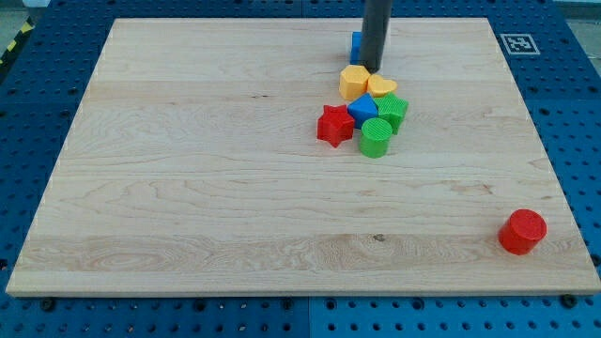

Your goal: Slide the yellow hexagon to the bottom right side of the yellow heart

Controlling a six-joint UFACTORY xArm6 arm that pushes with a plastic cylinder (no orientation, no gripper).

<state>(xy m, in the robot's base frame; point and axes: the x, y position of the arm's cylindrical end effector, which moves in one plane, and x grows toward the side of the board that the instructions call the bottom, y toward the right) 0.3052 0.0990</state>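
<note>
The yellow hexagon (353, 82) lies near the top middle of the wooden board (188, 169). The yellow heart (381, 86) touches its right side. My tip (374, 70) stands just above the two, at the gap between them, close to both. A blue block (357, 46) sits behind the rod, partly hidden by it.
Just below the yellow pair is a tight cluster: a blue block (362, 110), a green block (392, 110), a green cylinder (376, 137) and a red star (334, 125). A red cylinder (522, 231) stands alone at the bottom right.
</note>
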